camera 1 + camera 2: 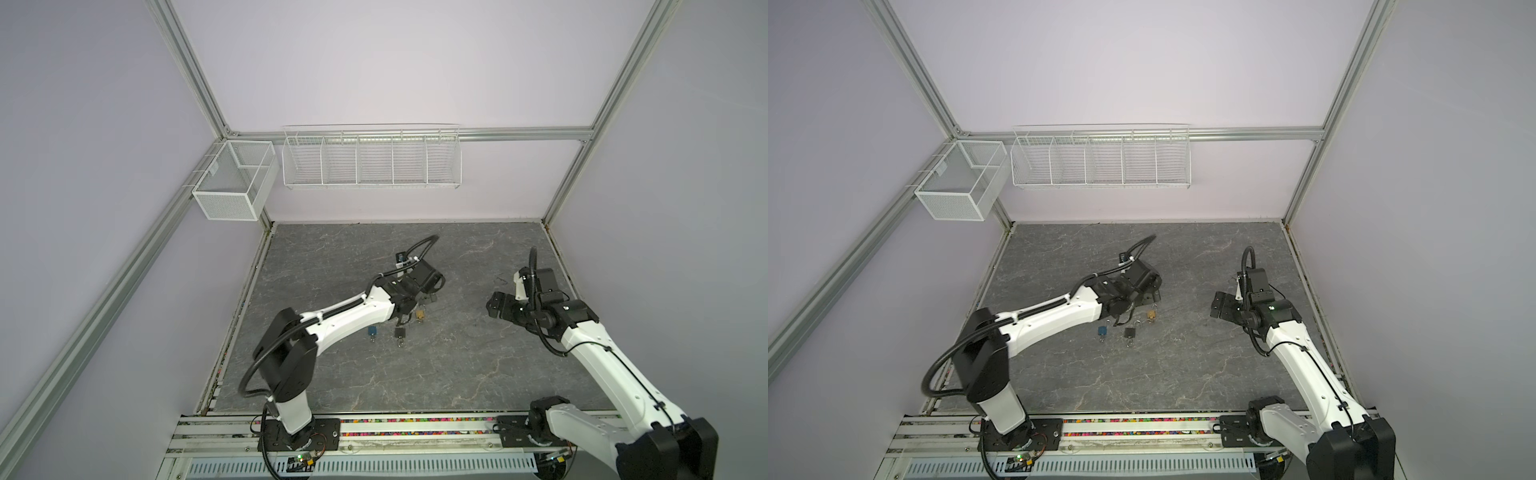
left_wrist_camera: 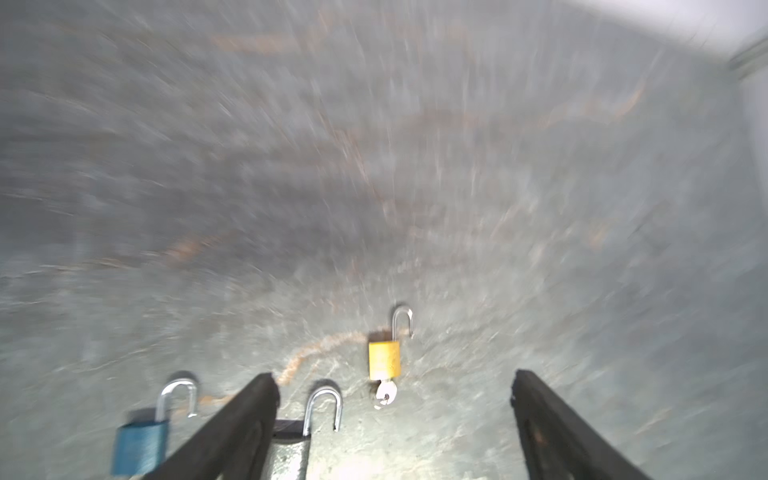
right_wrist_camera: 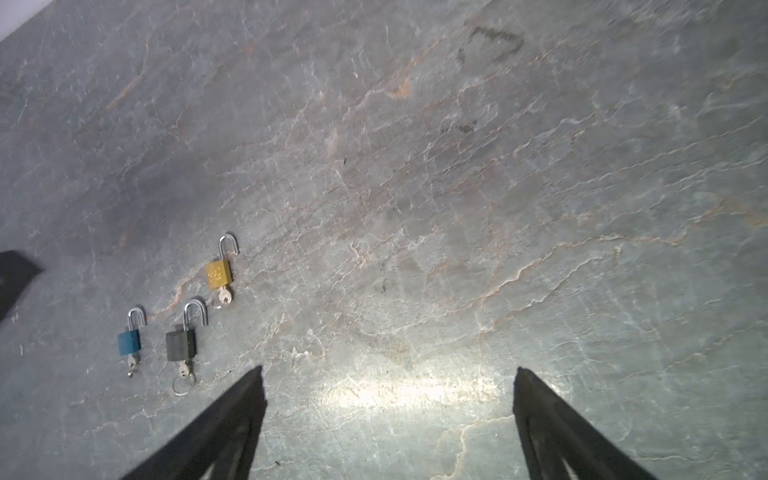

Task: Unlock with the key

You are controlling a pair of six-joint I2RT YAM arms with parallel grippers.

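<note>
We see three small padlocks lying flat on the grey desk (image 3: pixel 457 187). We take the yellow padlock (image 3: pixel 219 274) as our landmark. The black padlock (image 3: pixel 180 345) lies just beside it, on the side of the left arm, and the blue padlock (image 3: pixel 129 342) lies beyond the black one, a little farther from the yellow. Each lock has a key in its bottom, for example the key (image 3: pixel 224 297) of the yellow one. On all three, one leg of the bow seems to stand free of the body.

The left fingers (image 2: pixel 249 415) are spread wide and hold nothing. They hang well above the desk, near the yellow padlock, and one finger partly covers the black one. The left wrist view is smeared. The right fingers (image 3: pixel 241 407) are also apart and empty, well apart from the yellow padlock.

We judge that the unlocking is nearly complete, and that the step in hand is moving the empty left arm. The next move, in our opinion, should lift the left arm away carefully, so that no finger pushes a lock or a key.
</note>
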